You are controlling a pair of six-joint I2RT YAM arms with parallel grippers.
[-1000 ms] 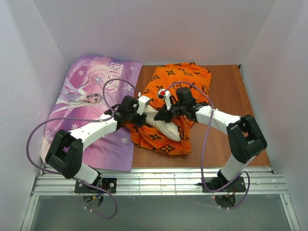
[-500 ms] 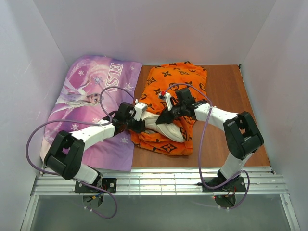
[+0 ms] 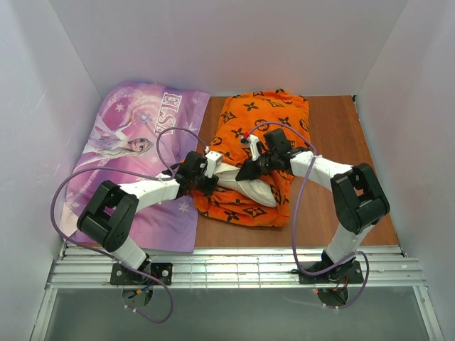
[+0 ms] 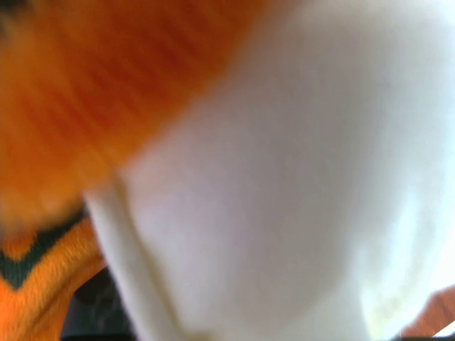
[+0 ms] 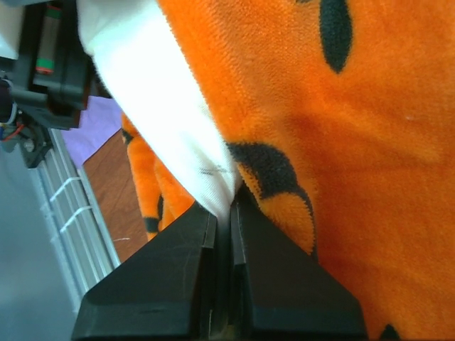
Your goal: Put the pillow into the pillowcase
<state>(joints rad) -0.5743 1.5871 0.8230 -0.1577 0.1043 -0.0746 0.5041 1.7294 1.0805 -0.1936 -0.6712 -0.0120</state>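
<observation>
Overhead, the bright orange plush pillowcase [image 3: 266,124], printed with black flower and star motifs, lay at the middle of the brown wooden table [image 3: 341,142], its long axis running from 12 to 6 o'clock. Only one end of the plump cream-white fabric pillow [image 3: 245,188] showed. It sat at the case's 6 o'clock end, with orange folds on either side of it and below it. The right gripper [image 5: 229,213] reached in from 3 o'clock. Its wrist camera showed the black fingers [image 5: 178,284] pressed together, pinching a corner of the pillow right against the edge of the pillowcase. The left gripper [image 3: 207,179] came in from 9 o'clock and met the white end on that side. Its wrist view was a blur of white and orange cloth, so whether its claw was apart or together could not be told. A purple princess-print fabric [image 3: 135,153] lettered "ELSA" lay flat at 9 o'clock of the pillowcase.
</observation>
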